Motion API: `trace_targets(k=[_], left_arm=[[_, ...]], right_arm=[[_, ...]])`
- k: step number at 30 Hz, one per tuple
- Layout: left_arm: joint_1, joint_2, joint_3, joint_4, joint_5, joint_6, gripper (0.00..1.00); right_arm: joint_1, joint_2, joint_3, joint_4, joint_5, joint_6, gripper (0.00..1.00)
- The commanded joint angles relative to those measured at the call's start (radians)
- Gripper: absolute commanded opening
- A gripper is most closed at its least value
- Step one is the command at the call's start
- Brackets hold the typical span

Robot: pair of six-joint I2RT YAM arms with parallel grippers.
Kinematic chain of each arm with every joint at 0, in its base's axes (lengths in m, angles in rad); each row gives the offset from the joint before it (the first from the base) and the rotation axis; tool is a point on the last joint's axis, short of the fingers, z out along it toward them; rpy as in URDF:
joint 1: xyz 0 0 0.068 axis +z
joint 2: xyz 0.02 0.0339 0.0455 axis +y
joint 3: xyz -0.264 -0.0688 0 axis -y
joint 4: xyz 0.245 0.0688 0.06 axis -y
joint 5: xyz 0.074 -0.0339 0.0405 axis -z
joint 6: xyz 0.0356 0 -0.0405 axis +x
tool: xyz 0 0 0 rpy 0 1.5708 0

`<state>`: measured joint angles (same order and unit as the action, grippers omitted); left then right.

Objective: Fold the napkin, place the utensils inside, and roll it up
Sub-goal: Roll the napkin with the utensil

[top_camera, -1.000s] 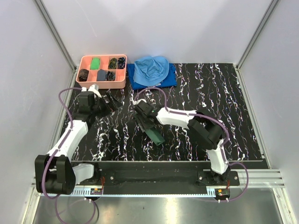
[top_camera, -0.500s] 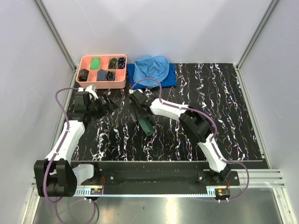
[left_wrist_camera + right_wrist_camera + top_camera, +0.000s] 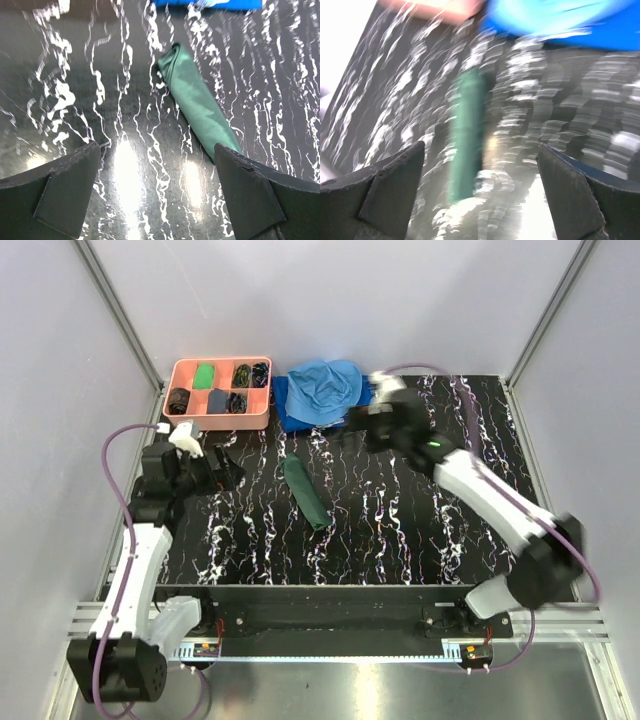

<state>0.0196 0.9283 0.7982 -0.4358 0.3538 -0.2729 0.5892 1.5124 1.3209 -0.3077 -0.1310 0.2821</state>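
Observation:
The napkin point(image 3: 307, 493) lies as a tight dark green roll on the black marbled table, slanting from back left to front right. Nothing touches it. My left gripper point(image 3: 228, 468) hovers to its left, open and empty. In the left wrist view the napkin point(image 3: 200, 107) runs ahead of my left gripper point(image 3: 160, 195), reaching behind the right finger. My right gripper point(image 3: 353, 426) is motion-blurred behind and to the right of the roll, near the blue cloths. In its blurred wrist view the napkin point(image 3: 467, 135) lies ahead of my open, empty right gripper point(image 3: 482, 190). The utensils are out of view.
A salmon compartment tray point(image 3: 180, 370) with small dark and green items stands at the back left. Beside it a light blue cloth point(image 3: 325, 385) rests on a darker blue cloth point(image 3: 292, 416). Walls and metal posts close in the table's sides.
My right gripper opened, let go of the napkin roll and swung up toward the back right. The left arm drew back slightly to the left. The roll now lies free.

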Motion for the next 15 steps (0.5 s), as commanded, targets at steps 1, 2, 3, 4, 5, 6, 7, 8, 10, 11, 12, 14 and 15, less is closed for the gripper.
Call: trace_targets(k=[1,2,3,4,5,6,7,8,10,11,12,14,15], left_arm=[[0.003,-0.107,0.006,0.029,-0.024,0.069,0.99],[0.003,-0.123,-0.004,0.037,-0.033,0.07,0.99],[0.003,-0.138,-0.01,0.04,-0.044,0.069,0.99],[0.002,-0.161,-0.02,0.042,-0.059,0.067,0.99],[0.002,-0.17,-0.024,0.045,-0.062,0.063,0.99],[0.002,-0.177,-0.027,0.045,-0.067,0.063,0.99],[0.002,-0.19,-0.03,0.045,-0.076,0.063,0.99],[0.002,-0.195,-0.03,0.048,-0.076,0.06,0.99],[0.003,-0.204,-0.031,0.051,-0.073,0.064,0.99],[0.002,-0.207,-0.033,0.051,-0.072,0.07,0.99],[0.003,-0.216,-0.034,0.051,-0.07,0.072,0.99],[0.003,-0.227,-0.037,0.057,-0.078,0.07,0.99],[0.003,-0.236,-0.037,0.058,-0.079,0.069,0.99]], right_arm=[[-0.166,-0.226,-0.285,0.093,0.016,0.002,1.0],[-0.187,-0.321,-0.322,0.096,0.052,-0.004,1.0],[-0.206,-0.363,-0.354,0.093,0.068,-0.012,1.0],[-0.236,-0.401,-0.414,0.091,0.103,-0.02,1.0],[-0.249,-0.466,-0.44,0.09,0.117,-0.021,1.0],[-0.258,-0.492,-0.463,0.085,0.128,-0.024,1.0],[-0.268,-0.514,-0.501,0.081,0.126,-0.02,1.0],[-0.272,-0.55,-0.518,0.079,0.154,-0.018,1.0],[-0.272,-0.573,-0.56,0.075,0.163,0.0,1.0],[-0.272,-0.587,-0.572,0.074,0.169,0.005,1.0],[-0.272,-0.593,-0.583,0.076,0.172,0.006,1.0],[-0.272,-0.603,-0.606,0.076,0.179,0.014,1.0],[-0.272,-0.606,-0.611,0.075,0.18,0.012,1.0]])
